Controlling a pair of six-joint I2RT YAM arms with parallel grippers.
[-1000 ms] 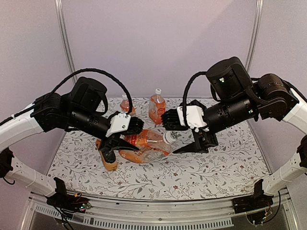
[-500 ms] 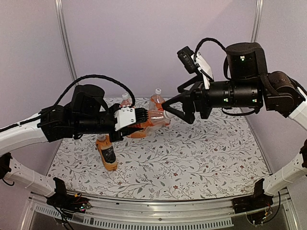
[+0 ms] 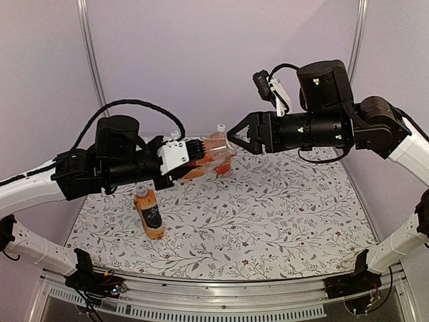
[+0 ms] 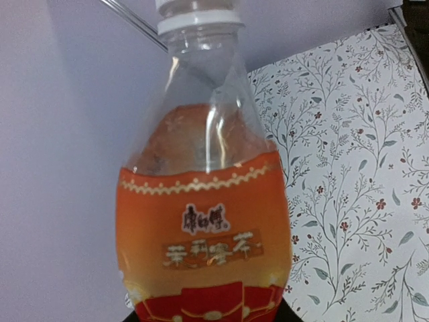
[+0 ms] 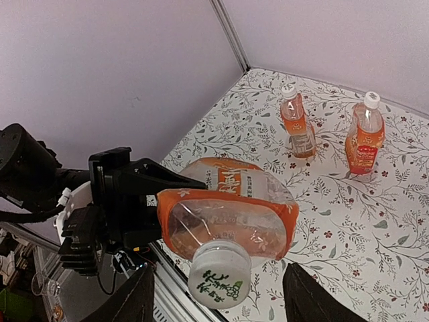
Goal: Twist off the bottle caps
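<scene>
While the left hand [image 3: 196, 154] grips the bottle [image 3: 214, 161] level, the right hand [image 3: 235, 139] faces its cap [image 5: 219, 274], fingers spread.

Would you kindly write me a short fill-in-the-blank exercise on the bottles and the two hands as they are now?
1. The right hand is ____, its fingers on either side of the white cap.
2. The left hand holds that cap's lifted bottle, which wears an ____ label.
3. The near bottle, upright by the left arm, has a ____ label.
4. The number of far bottles standing upright is ____.

Missing words: open; orange; black; two.
</scene>
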